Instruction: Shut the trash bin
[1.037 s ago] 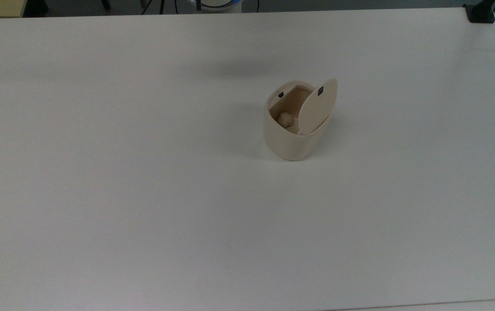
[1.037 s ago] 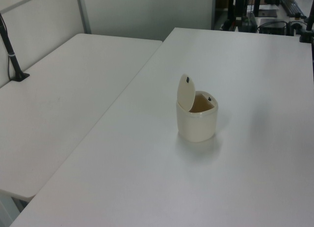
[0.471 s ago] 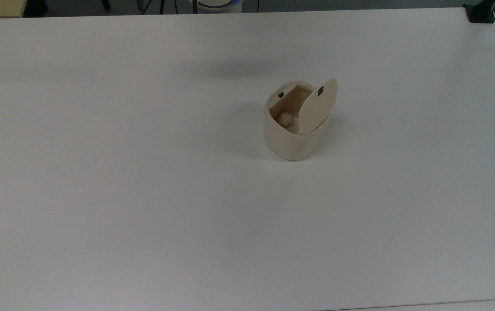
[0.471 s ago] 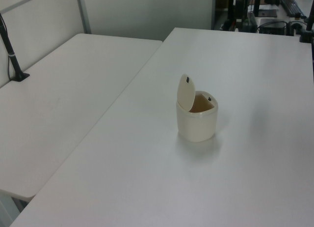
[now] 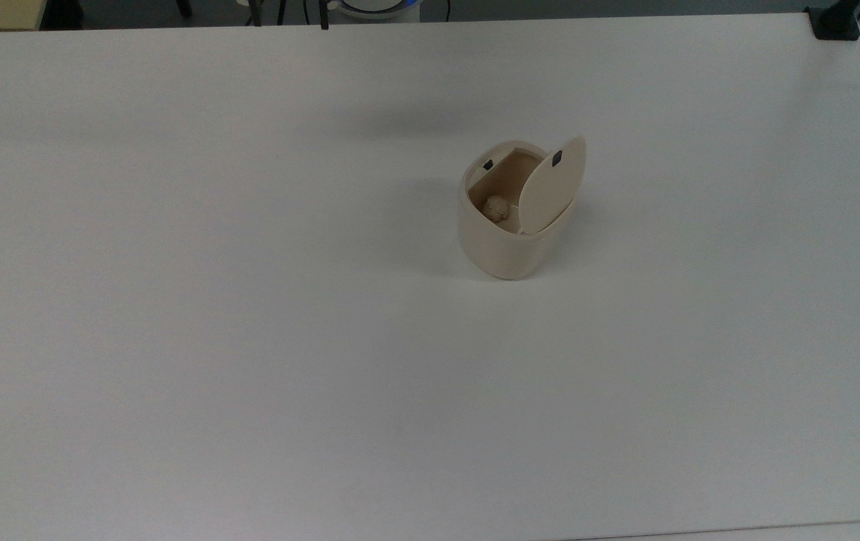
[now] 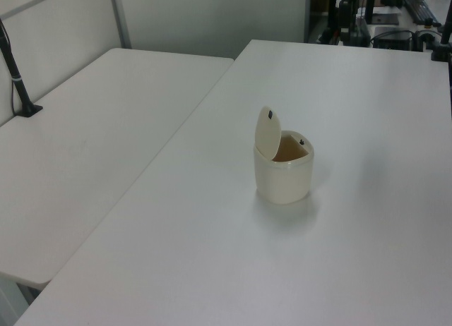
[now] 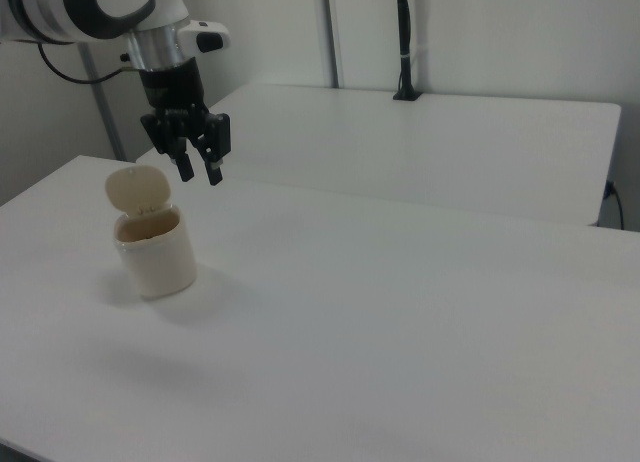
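Nothing on the table (image 5: 249, 300) has shifted since a second ago: in the top view the trash bin (image 5: 505, 240) sits right of centre, its lid (image 5: 550, 191) standing open over a crumpled lump (image 5: 496, 207) half hidden inside. From the left view, I see the trash bin (image 6: 284, 178) mid-table, its contents out of sight behind the rim. In the right view my gripper (image 7: 199, 171) hangs above and just right of the trash bin (image 7: 155, 252), fingers a little apart and holding nothing.

A robotics lab: plain white tabletop (image 5: 249, 338) beside a second white table (image 6: 92, 149), black clamp-mounted poles (image 7: 405, 42) at the edges, grey partition walls (image 6: 205, 19), and cluttered equipment benches (image 6: 381, 19) in the background.
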Action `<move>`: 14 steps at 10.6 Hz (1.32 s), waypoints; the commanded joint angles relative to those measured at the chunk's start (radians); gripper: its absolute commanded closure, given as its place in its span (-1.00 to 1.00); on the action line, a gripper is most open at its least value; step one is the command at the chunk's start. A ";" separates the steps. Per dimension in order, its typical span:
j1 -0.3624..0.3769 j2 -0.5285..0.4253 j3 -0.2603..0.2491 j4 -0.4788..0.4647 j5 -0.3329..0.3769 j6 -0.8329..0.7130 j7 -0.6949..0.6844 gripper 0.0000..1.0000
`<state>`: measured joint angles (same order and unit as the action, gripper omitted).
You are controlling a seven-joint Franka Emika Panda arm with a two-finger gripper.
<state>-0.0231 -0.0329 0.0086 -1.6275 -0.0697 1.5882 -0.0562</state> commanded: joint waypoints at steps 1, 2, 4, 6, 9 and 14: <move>0.008 -0.006 -0.007 -0.008 0.011 0.003 -0.031 0.88; 0.014 0.011 -0.006 -0.005 0.011 0.010 -0.033 0.97; 0.020 0.021 0.007 -0.005 0.040 0.080 -0.031 1.00; 0.073 0.040 0.007 -0.002 0.076 0.159 -0.036 1.00; 0.181 0.068 0.008 -0.002 0.103 0.309 -0.040 1.00; 0.350 0.184 0.007 0.000 0.088 0.634 -0.060 1.00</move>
<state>0.2617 0.0985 0.0291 -1.6288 0.0158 2.1138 -0.0752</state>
